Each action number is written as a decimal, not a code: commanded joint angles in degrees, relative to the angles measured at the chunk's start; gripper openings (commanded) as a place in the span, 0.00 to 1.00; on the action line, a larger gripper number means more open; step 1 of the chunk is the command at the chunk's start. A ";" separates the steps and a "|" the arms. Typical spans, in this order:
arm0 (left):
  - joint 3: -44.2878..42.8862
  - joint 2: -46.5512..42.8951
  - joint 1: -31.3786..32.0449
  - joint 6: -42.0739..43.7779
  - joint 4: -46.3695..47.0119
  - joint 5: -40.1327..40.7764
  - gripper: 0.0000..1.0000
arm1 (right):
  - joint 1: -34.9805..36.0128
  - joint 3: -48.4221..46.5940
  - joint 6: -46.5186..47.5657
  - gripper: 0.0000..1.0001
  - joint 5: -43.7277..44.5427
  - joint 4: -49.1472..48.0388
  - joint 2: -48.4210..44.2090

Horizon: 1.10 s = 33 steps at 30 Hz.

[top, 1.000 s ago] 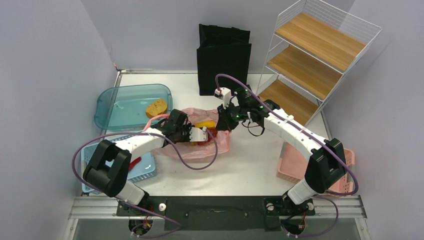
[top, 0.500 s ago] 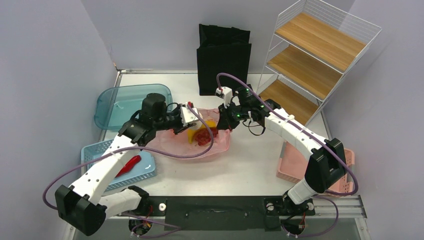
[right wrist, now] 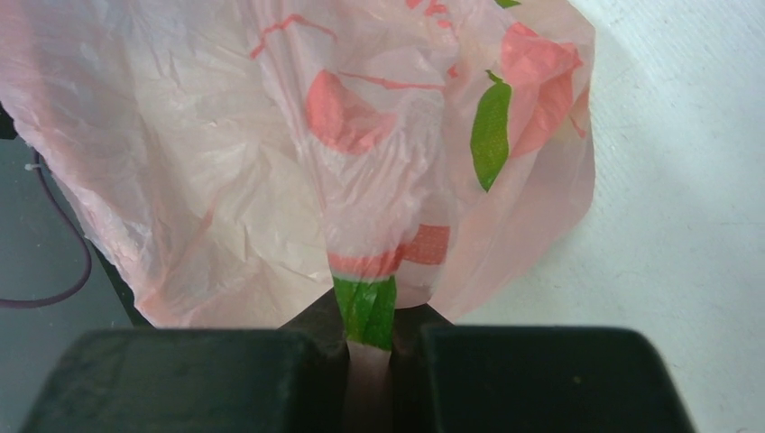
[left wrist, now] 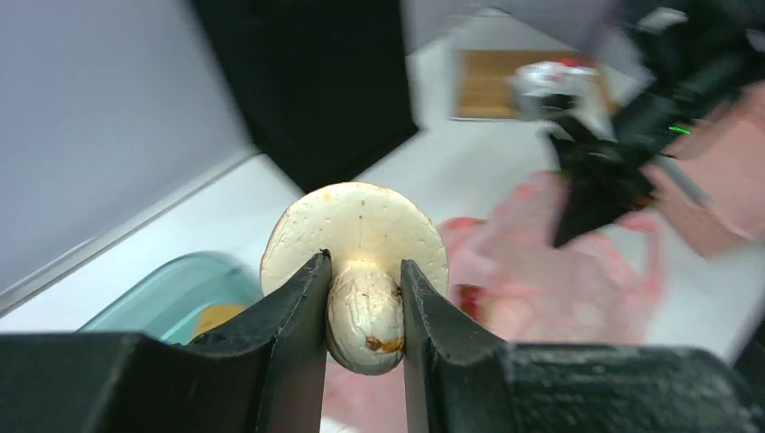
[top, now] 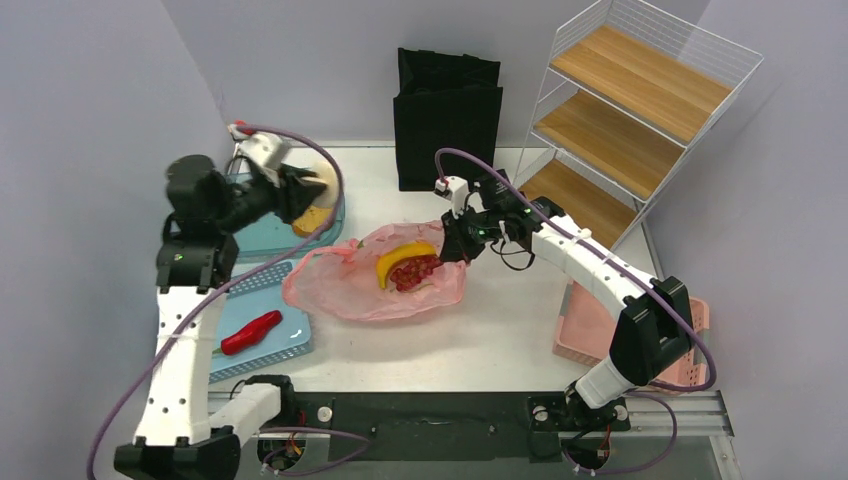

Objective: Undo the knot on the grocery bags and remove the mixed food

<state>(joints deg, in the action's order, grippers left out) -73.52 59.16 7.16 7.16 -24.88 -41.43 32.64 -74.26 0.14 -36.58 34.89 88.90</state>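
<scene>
Counter (top: 500, 330), white, carried the crinkly translucent pink plastic grocery bag (top: 340, 290), its mouth open, with a yellow banana (top: 398, 256) and red fruit cluster (top: 415, 272) inside. Its printed rim was pinched by the right hand (right wrist: 370, 336). Raised by the teal plastic tub (top: 225, 225), the left hand (left wrist: 364, 302) clamped the beige mushroom (left wrist: 356, 225) by its stem.

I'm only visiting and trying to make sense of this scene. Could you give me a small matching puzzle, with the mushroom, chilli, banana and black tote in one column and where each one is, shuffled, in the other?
Things:
1. mushroom
2. chilli
3. banana
4. black tote

Places:
a. in the pink bag
b. in the left gripper
c. in the blue basket
d. standing at the back of the table

Pairs: 1-b, 2-c, 3-a, 4-d
</scene>
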 commanded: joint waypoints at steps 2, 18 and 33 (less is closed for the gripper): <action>-7.40 -1.50 -20.84 1.25 -11.96 3.54 0.00 | -2.61 -3.06 3.02 0.00 0.03 3.29 -2.17; 21.87 -1.05 -48.10 51.68 -32.43 15.30 0.00 | -3.30 -5.99 5.26 0.00 -0.03 6.57 -0.79; 25.85 -1.00 -48.09 51.59 -31.36 7.17 0.64 | 4.12 -0.88 17.55 0.00 8.42 6.92 -5.16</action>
<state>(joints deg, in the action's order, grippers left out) -44.73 60.60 -40.62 56.88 -55.09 -28.34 33.63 -78.06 10.22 -32.67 42.11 88.42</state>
